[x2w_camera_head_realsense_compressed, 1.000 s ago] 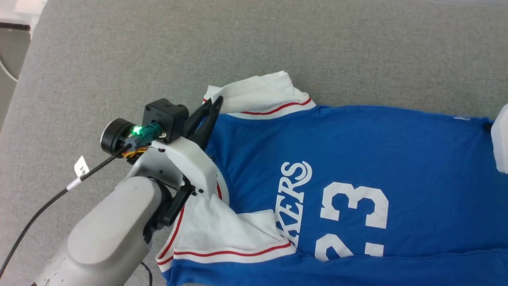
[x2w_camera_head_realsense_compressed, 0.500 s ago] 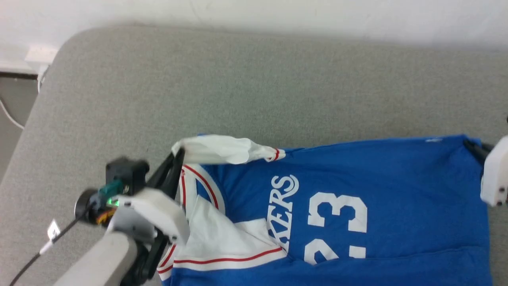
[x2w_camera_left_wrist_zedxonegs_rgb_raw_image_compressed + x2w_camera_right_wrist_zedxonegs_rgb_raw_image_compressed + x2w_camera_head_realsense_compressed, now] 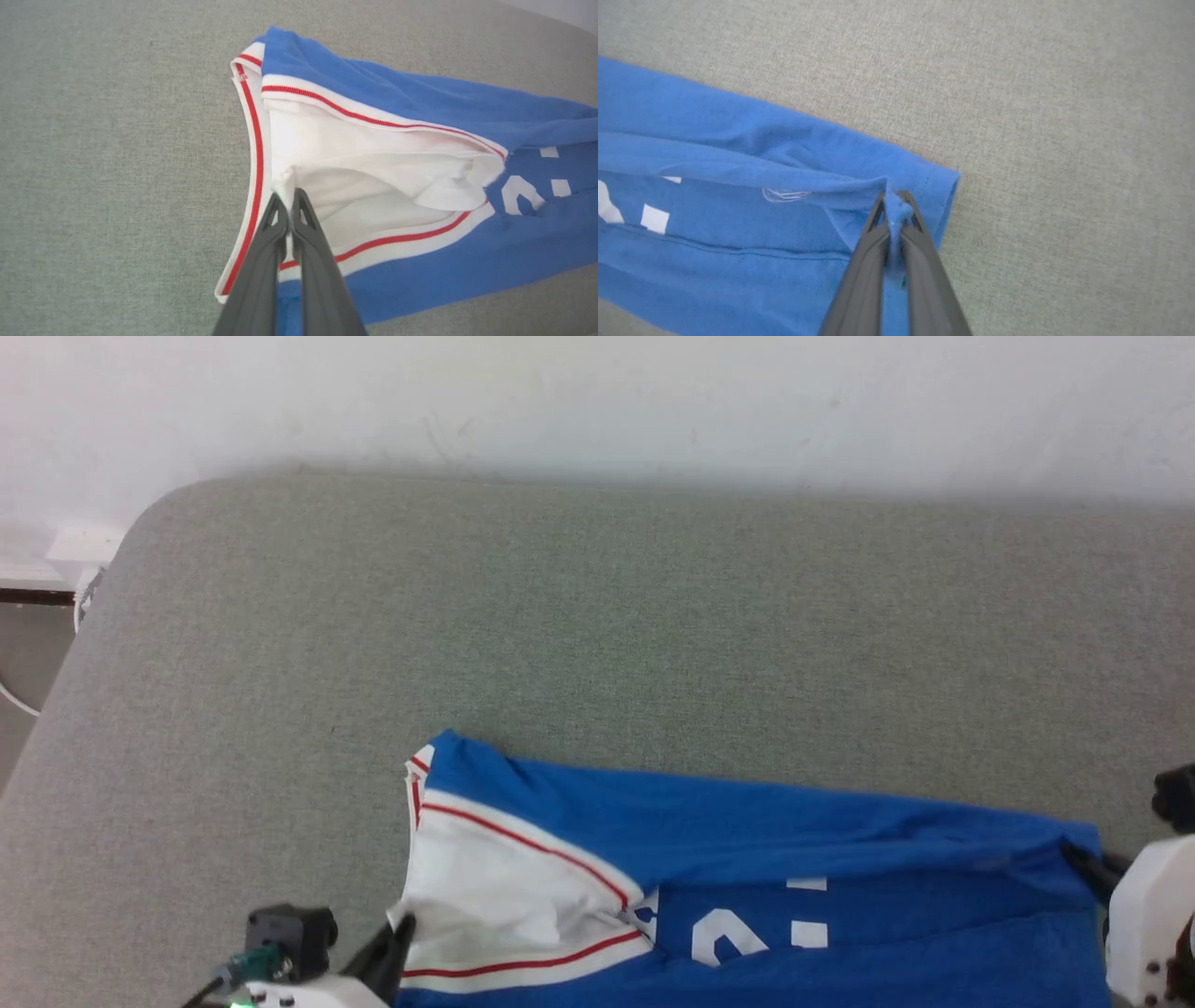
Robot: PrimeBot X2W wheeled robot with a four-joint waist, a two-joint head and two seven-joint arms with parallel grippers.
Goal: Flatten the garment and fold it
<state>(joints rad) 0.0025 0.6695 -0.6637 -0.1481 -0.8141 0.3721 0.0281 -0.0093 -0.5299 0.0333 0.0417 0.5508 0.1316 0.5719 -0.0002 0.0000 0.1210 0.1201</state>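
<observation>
On grey fabric surface (image 3: 597, 616) by white wall (image 3: 597, 401), blue garment (image 3: 747, 821), L fingers (image 3: 261, 261) pinching white sleeve (image 3: 373, 154), R fingers (image 3: 864, 270) pinching hem (image 3: 943, 196)

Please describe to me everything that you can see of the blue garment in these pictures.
The garment is a bright blue jersey-like shirt of soft knit cloth, with white sleeves, thin red stripes and white printed figures, partly hidden. A blue layer is folded over the print, toward the robot. It lies on the grey padded surface. The left claw is shut on white sleeve cloth, the right claw on a blue hem corner.
</observation>
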